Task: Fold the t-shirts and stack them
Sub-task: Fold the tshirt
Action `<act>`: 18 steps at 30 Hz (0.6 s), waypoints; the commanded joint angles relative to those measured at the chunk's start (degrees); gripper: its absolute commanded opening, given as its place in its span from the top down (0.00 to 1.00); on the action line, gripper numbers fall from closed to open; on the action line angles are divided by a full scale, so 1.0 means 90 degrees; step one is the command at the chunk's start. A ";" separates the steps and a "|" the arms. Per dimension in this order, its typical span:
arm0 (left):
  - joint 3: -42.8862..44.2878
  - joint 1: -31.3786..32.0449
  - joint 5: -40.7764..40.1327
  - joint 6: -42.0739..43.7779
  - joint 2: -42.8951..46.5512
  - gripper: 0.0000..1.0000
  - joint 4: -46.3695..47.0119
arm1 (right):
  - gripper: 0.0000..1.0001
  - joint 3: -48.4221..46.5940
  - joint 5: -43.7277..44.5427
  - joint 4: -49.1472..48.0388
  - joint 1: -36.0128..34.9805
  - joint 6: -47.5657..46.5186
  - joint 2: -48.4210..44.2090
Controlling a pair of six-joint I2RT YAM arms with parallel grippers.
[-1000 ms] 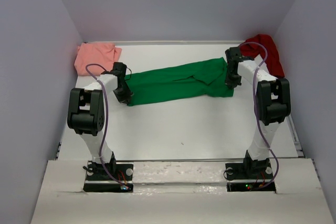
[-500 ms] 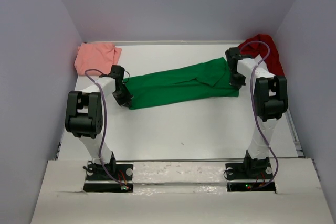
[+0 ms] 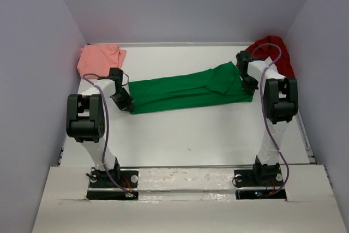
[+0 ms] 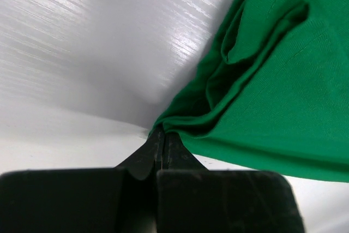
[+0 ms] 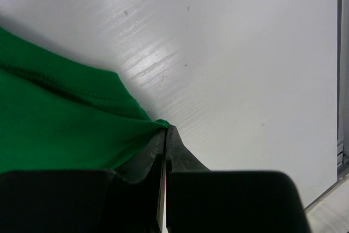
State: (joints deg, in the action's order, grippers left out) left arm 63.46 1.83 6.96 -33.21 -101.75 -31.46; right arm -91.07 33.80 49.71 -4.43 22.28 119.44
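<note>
The green t-shirt [image 3: 188, 88] is laid out on the white tabletop [image 3: 191, 140] as a long, narrow band. Its long axis is set across the width of the tabletop, slightly tilted, with its right end lying a little farther from the arm bases than its left end. A bulkier, folded-over mass of cloth is seen toward the right end.

The left end of the green t-shirt is pinched by the left fingers [image 4: 144, 157], which are clenched on a corner of the cloth; creases are gathered into that point. The right end is gripped in the same way by the right fingers [image 5: 181, 157], which are clamped on a thin tip of the fabric beside a stitched hem.

The salmon-pink t-shirt [image 3: 100, 58] is crumpled beyond the green t-shirt's left end, well apart from it, in the far corner. The dark red t-shirt [image 3: 275, 52] is bunched beyond the green t-shirt's right end, and part of it is covered by the right arm and its cable.

Which part of the green t-shirt is neck, sleeve or bottom cannot be made out from above. In both wrist views, most of the garment is cut off by the picture edge.
</note>
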 commanded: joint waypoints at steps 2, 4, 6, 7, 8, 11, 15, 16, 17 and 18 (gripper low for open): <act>0.0078 -0.0154 -0.0315 0.0282 -0.0159 1.00 -0.0303 | 1.00 -0.0233 0.0512 0.0082 0.0218 -0.0122 -0.0038; -0.0010 -0.0154 -0.0178 0.0301 -0.0139 1.00 -0.0206 | 1.00 -0.0185 0.0308 0.0062 0.0218 -0.0113 -0.0077; -0.0078 -0.0154 -0.0119 0.0292 -0.0100 1.00 -0.0137 | 1.00 -0.0058 0.0093 -0.0064 0.0218 -0.0180 -0.0253; -0.0098 -0.0125 -0.0100 0.0301 -0.0081 1.00 -0.0127 | 1.00 0.0049 0.0015 -0.0161 0.0218 -0.0200 -0.0311; -0.0098 -0.0096 -0.0138 0.0302 -0.0023 1.00 -0.0137 | 0.95 0.0070 -0.0141 -0.0182 0.0218 -0.0210 -0.0360; -0.0098 0.0080 -0.0285 0.0311 0.0143 1.00 -0.0156 | 0.65 0.0196 -0.0366 -0.0347 0.0218 -0.0327 -0.0594; 0.0028 0.0596 -0.1179 -0.0039 0.0388 1.00 -0.0322 | 0.50 0.0138 -0.0435 -0.0387 0.0218 -0.0473 -0.0877; 0.0029 0.0714 -0.1329 -0.0127 0.0475 1.00 -0.0380 | 0.48 0.0099 -0.0377 -0.0348 0.0218 -0.0474 -0.0917; 0.0038 0.0841 -0.1456 -0.0225 0.0515 1.00 -0.0410 | 0.48 0.0051 -0.0377 -0.0338 0.0218 -0.0513 -0.0975; 0.0068 0.0948 -0.1583 -0.0323 0.0525 0.99 -0.0459 | 0.47 0.0021 -0.0377 -0.0348 0.0151 -0.0542 -0.1015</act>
State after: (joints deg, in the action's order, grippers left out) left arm 63.75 6.79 0.43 -33.23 -100.90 -32.21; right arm -89.08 30.02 48.34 -2.90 18.90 115.07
